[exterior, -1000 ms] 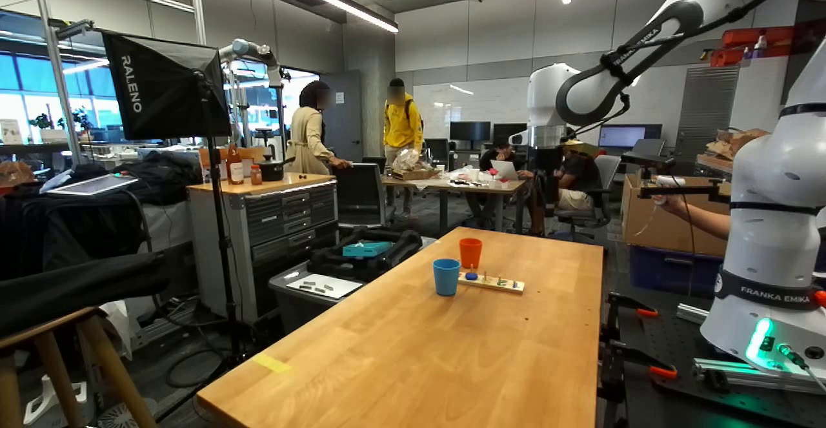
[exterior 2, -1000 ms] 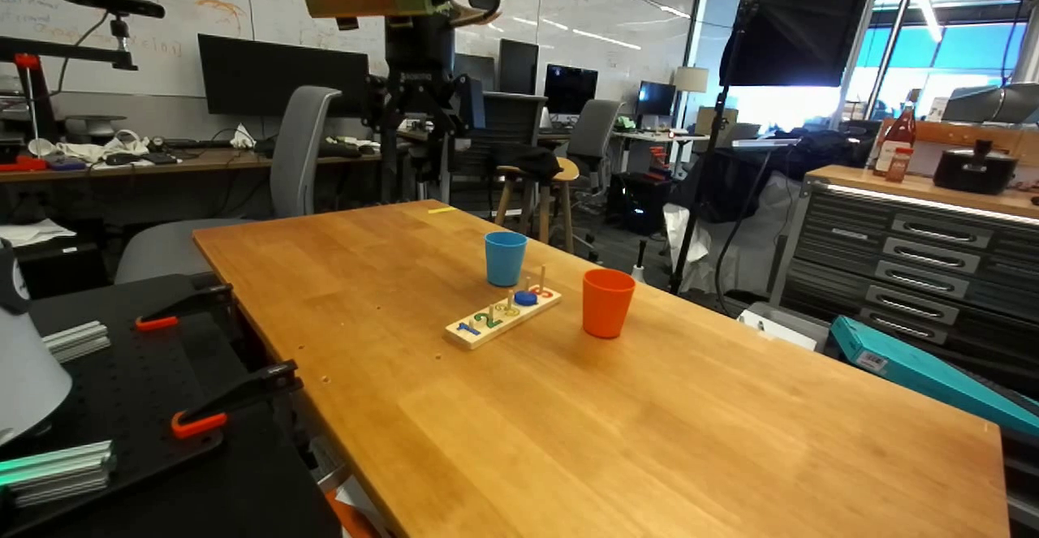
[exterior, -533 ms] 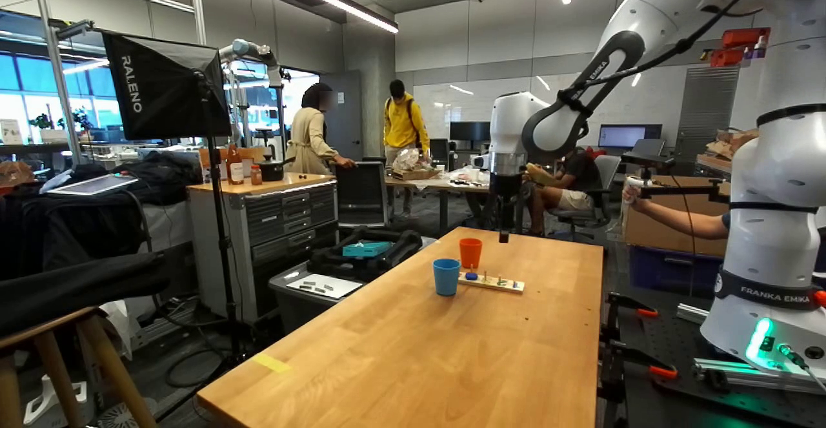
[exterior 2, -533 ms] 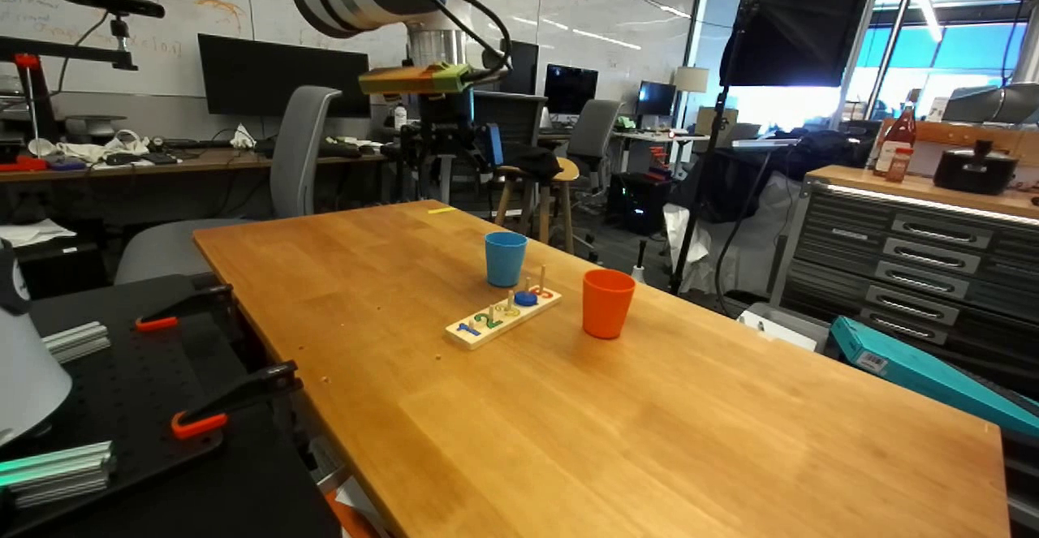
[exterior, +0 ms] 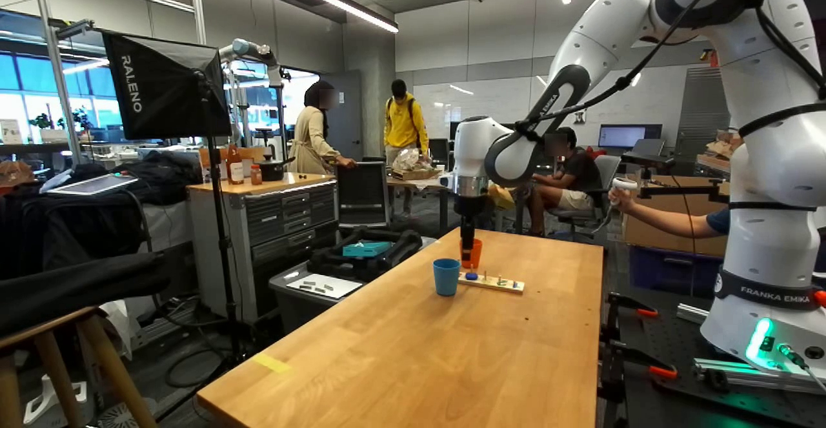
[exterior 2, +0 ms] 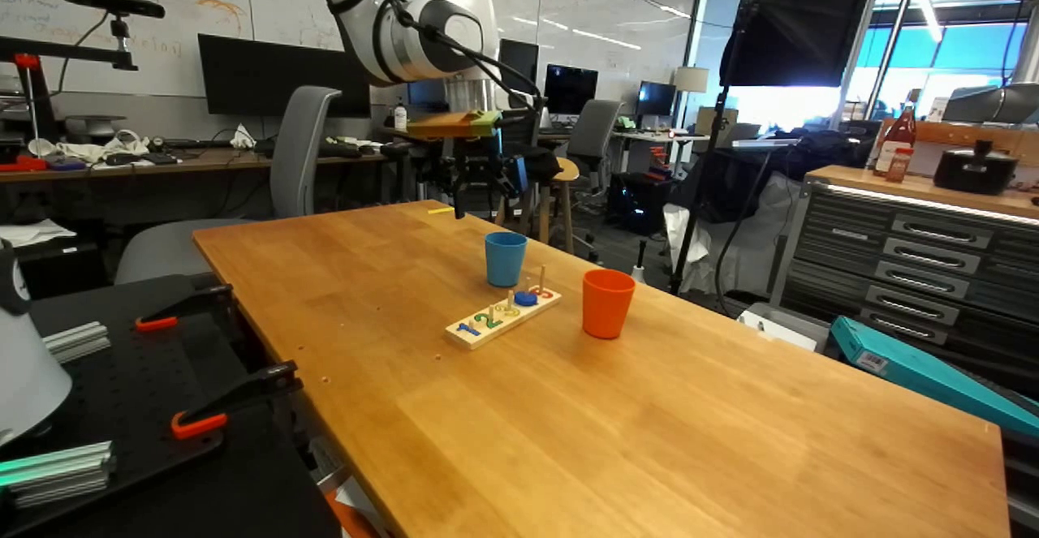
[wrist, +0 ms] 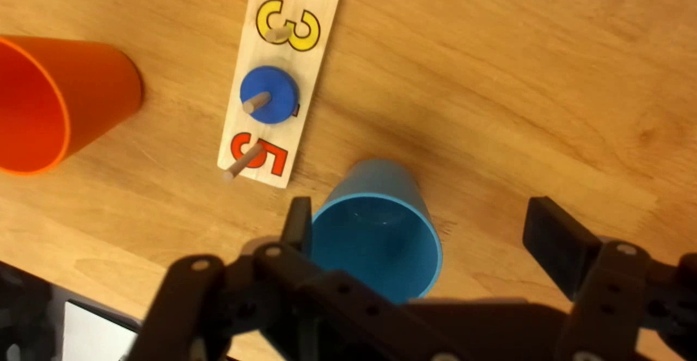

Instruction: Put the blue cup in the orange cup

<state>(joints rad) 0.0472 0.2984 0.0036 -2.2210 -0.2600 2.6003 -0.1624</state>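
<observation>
The blue cup (exterior: 446, 277) stands upright on the wooden table, also seen in an exterior view (exterior 2: 505, 260). In the wrist view the blue cup (wrist: 375, 246) shows its open mouth between the fingers, nearer the left finger. The orange cup (exterior 2: 607, 304) stands upright on the other side of the number board. It also shows at the left of the wrist view (wrist: 103, 91); in an exterior view the gripper partly covers it (exterior: 476, 255). My gripper (wrist: 419, 230) is open and empty, pointing down above the blue cup. It also shows in both exterior views (exterior: 466, 255) (exterior 2: 489, 197).
A wooden number board (exterior 2: 479, 327) with upright pegs and a blue disc (wrist: 269, 94) lies between the two cups. The table (exterior 2: 730, 441) has its edge near the cups. Clamps (exterior 2: 235, 396) sit on the robot's side.
My arm has reached out over the table and come down, bringing the open gripper from far off to above the blue cup. The cups and the board have not moved.
</observation>
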